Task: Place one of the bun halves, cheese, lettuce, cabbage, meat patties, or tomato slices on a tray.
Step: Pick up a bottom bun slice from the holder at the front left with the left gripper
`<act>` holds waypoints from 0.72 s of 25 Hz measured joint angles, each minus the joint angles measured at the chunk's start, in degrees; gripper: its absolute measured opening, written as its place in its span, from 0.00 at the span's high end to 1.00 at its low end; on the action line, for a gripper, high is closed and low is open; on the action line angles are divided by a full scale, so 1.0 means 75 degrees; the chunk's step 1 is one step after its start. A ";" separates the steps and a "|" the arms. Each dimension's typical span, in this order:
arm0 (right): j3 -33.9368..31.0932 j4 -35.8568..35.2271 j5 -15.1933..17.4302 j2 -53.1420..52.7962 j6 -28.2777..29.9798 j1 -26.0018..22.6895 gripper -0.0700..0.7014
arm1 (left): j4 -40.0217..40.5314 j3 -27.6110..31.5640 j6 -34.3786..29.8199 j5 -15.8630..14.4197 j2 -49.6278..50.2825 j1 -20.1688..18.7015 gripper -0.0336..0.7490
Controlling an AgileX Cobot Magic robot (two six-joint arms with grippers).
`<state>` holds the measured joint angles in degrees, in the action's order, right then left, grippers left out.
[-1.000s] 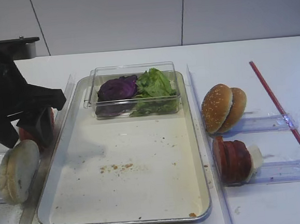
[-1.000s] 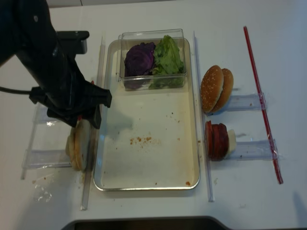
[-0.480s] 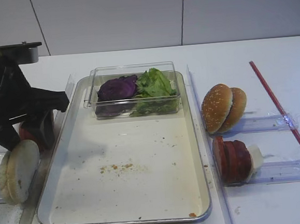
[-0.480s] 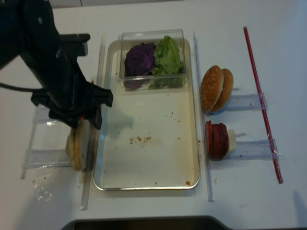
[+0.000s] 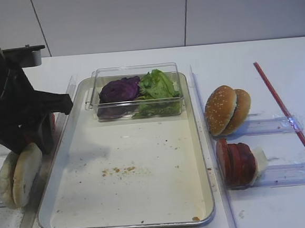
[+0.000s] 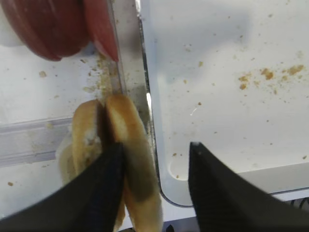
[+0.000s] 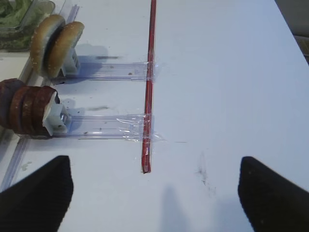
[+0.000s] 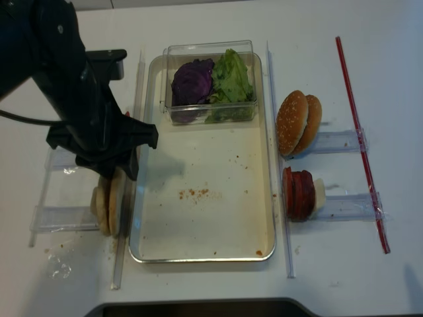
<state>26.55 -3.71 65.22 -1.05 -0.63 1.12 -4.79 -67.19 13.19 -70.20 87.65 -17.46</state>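
While the left arm leans down, its jaws straddle one bun half, not yet clamped.

The left arm stands over upright bun halves, left of the tray holding lettuce and cabbage.
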 joint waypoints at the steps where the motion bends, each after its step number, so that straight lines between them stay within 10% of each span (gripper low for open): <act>1: 0.0000 0.0000 0.0000 0.0000 0.0000 0.0000 0.01 | 0.0013 0.0000 0.0000 0.0000 0.0000 0.0000 0.59; 18: 0.0000 0.0000 0.0000 0.0000 -0.0013 0.0000 0.01 | 0.0165 0.0278 0.0013 0.0038 0.0000 0.0000 0.60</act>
<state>26.55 -3.71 65.22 -1.05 -0.73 1.12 -3.55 -65.10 13.28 -69.91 87.65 -17.46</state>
